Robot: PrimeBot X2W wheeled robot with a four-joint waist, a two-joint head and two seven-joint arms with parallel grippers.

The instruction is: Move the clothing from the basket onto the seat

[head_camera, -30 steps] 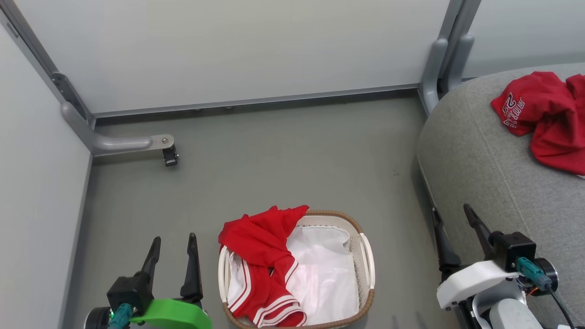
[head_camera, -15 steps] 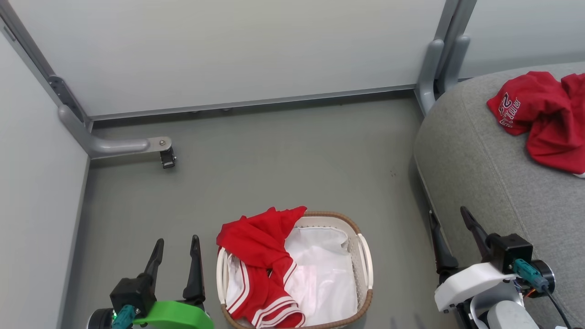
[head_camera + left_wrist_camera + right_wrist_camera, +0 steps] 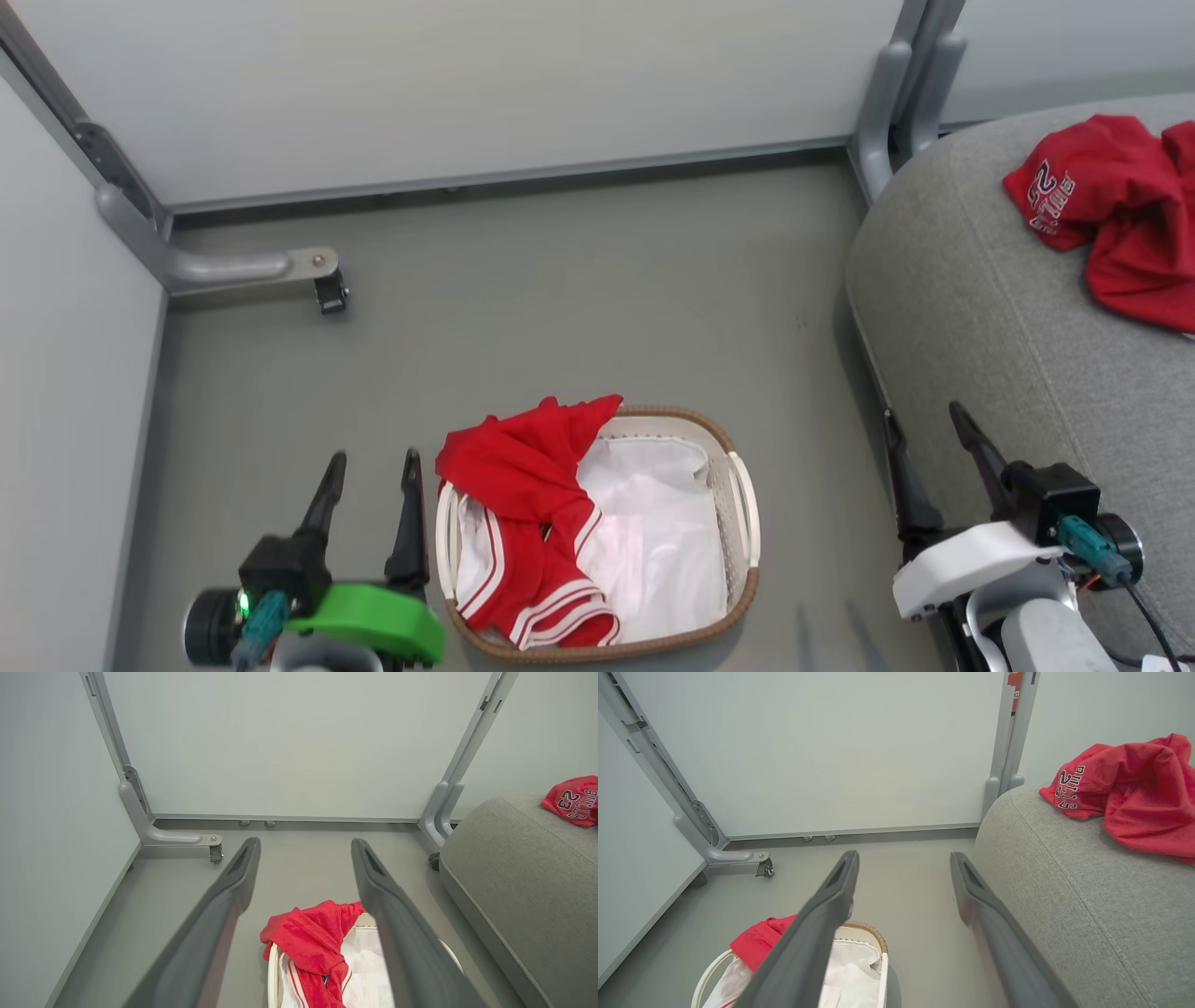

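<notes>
The red shorts (image 3: 523,504) with white stripes hang over the left side of the oval white basket (image 3: 742,509), whose white liner shows beside them; the left wrist view shows the shorts (image 3: 310,942) low between my fingers. A red jersey (image 3: 1111,210) with white lettering lies on the grey seat (image 3: 990,308) at the right, the jersey (image 3: 1125,793) crumpled near the cushion's edge. My left gripper (image 3: 373,459) stands open just left of the basket, holding nothing. My right gripper (image 3: 922,417) is open between basket and seat, holding nothing.
The basket stands on a grey floor (image 3: 560,308) enclosed by pale partition panels. A grey panel foot with a caster (image 3: 329,289) juts out at the back left. Another grey panel post (image 3: 887,103) stands by the seat's far corner.
The whole head view has shifted, so the camera moved. Both grippers sit slightly higher in the picture, the left one closer to the basket. The clothing lies as before.
</notes>
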